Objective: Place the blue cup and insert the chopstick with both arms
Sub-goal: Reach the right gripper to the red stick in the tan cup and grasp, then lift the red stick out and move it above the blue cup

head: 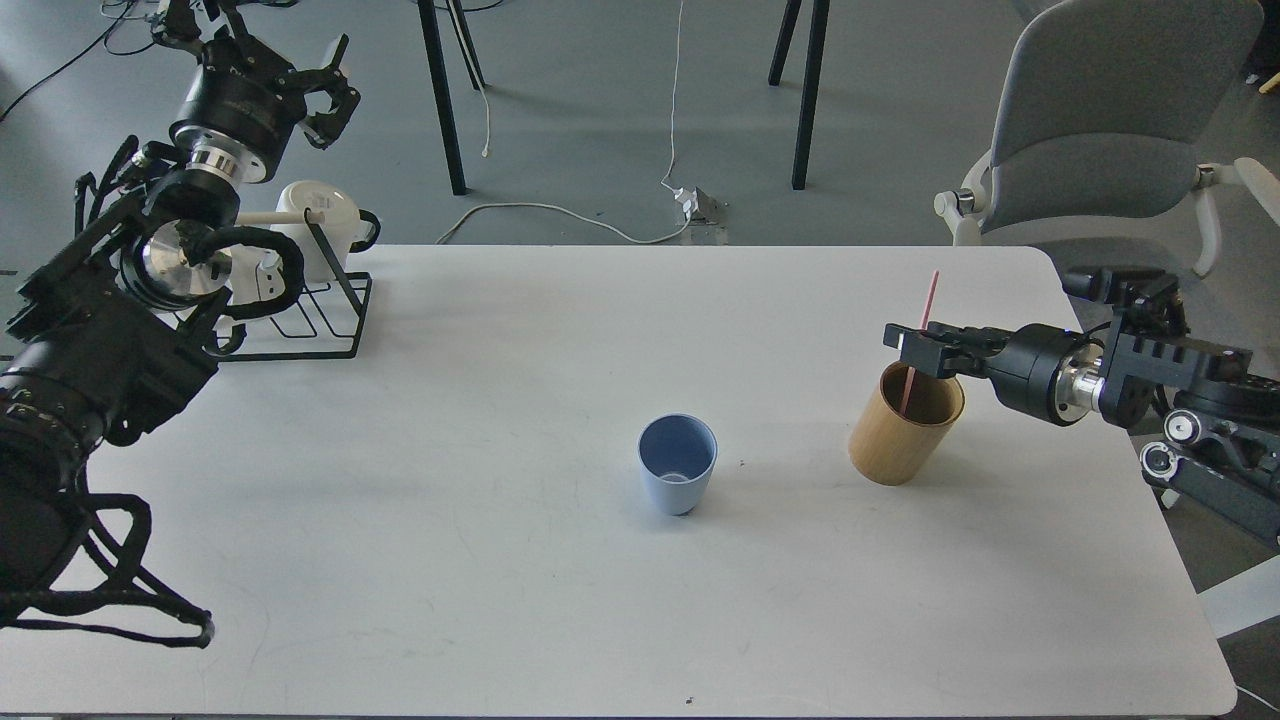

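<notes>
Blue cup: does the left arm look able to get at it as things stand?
Probably yes. The blue cup stands upright and alone mid-table, with bare table on its left side. The left gripper is raised far back above the wire rack, fingers apart and empty, with nothing between them and the cup.

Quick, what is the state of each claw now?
Left claw: open, holding nothing, raised above the black rack.
Right claw: closed on the pink chopstick over the bamboo cylinder.
</notes>
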{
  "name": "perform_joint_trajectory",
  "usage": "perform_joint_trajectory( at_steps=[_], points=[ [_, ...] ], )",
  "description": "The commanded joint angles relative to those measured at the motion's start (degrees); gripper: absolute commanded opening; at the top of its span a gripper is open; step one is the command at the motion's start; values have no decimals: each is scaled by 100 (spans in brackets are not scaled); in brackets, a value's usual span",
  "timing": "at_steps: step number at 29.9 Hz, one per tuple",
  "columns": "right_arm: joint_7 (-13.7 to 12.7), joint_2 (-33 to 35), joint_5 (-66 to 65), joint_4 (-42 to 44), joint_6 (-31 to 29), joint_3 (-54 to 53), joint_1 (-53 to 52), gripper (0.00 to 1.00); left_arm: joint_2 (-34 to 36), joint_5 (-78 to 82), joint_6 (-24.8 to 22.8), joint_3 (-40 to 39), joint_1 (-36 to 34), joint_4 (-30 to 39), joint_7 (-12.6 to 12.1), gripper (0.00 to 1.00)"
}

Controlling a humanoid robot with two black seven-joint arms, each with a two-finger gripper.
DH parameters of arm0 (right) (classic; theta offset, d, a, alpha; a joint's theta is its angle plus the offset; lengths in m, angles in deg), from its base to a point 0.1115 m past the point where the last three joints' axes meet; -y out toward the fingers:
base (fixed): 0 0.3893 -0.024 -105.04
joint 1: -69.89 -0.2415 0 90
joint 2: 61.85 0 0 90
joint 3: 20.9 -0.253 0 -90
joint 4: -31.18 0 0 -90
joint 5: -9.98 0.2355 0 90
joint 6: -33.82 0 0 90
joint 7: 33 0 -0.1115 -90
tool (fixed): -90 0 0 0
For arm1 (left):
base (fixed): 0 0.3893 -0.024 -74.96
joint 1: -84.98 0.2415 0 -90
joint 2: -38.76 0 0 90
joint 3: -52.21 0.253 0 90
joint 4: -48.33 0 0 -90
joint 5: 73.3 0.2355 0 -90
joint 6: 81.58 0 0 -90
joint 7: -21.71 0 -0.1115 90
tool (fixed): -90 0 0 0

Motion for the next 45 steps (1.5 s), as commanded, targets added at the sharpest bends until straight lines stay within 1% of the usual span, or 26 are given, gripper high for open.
perform_joint_trajectory(
  at_steps=[1, 2, 4, 7, 9, 15, 19, 23, 26, 31, 34, 36, 38, 41, 45],
  points=[
    [-1, -44, -26, 49, -1, 0, -1, 46, -1, 0, 0, 3, -3, 0, -2, 99],
    [-1, -44, -34, 40, -1, 0, -10, 42, -1, 0, 0, 3, -3, 0, -2, 99],
    [-9, -35, -43, 40, -1, 9, -36, 30, 8, 0, 0, 3, -12, 0, -2, 99],
    [-10, -26, -183, 31, -1, 9, -36, 19, 17, 0, 0, -6, -12, -9, -2, 99],
    [-10, -9, -298, 22, -1, 9, -45, 13, 17, 0, 0, -6, -12, -18, -2, 99],
    [-10, 79, -298, -4, 8, 9, -18, 2, 17, 0, 0, 3, -12, -62, -2, 99],
    [17, 210, -298, -161, 43, 9, -18, 1, 26, 0, 0, 2, -21, -62, -2, 99],
    [8, 491, -289, -635, 43, 0, -36, 1, 26, 0, 0, -6, -21, -62, -2, 99],
    [-1, 869, -289, -1049, 34, -26, -106, 1, 35, 0, 0, 3, -12, -62, 7, 99],
    [-1, 1406, -210, -1427, -62, -35, -817, 2, 70, 0, 0, -6, -21, -62, -2, 99],
    [-27, 1546, -202, -1726, -360, -53, -1177, 2, 114, 0, 0, -6, -21, -53, -2, 99],
    [-45, 1573, -193, -1893, -624, -79, -1485, 1, 122, 0, 0, -6, -21, -62, -2, 99],
    [-88, 1512, -158, -1911, -756, -88, -1740, 1, 149, 0, 0, -6, -21, -53, -2, 99],
    [-150, 1337, 193, -1876, -783, -53, -2022, 1, 175, 0, 0, -6, -21, -53, -2, 99],
    [-150, 836, 528, -1867, -774, -18, -2084, 1, 193, 0, 0, -6, -12, -53, -2, 99]
  ],
)
